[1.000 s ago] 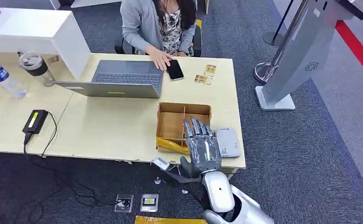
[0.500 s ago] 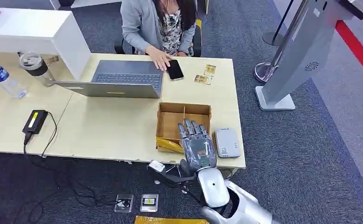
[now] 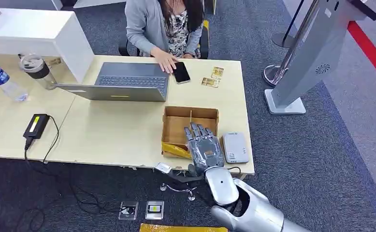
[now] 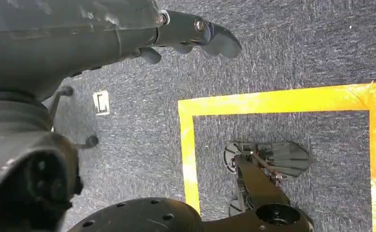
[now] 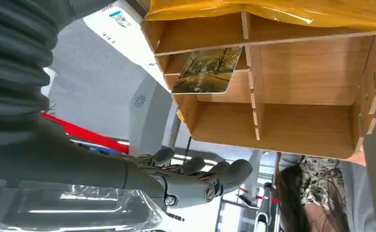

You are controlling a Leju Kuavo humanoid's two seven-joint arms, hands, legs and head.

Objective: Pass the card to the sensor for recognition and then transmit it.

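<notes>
Lower middle of the head view: the right hand (image 3: pixel 205 150) hovers open-fingered, empty, over the wooden box (image 3: pixel 176 126) on the desk (image 3: pixel 118 135); the card (image 5: pixel 206 70) lies inside a compartment, sensor (image 3: pixel 236 147) rightward. Reaching step; next needs a pinch on the card

- Your card (image 5: pixel 206 70) carries a picture of autumn trees in yellow and brown; it leans tilted in one compartment of the wooden divided box (image 5: pixel 292 111), just beside a divider.
- Your sensor (image 3: pixel 235 147) is a flat, pale grey reader lying on the desk, just beside the box.
</notes>
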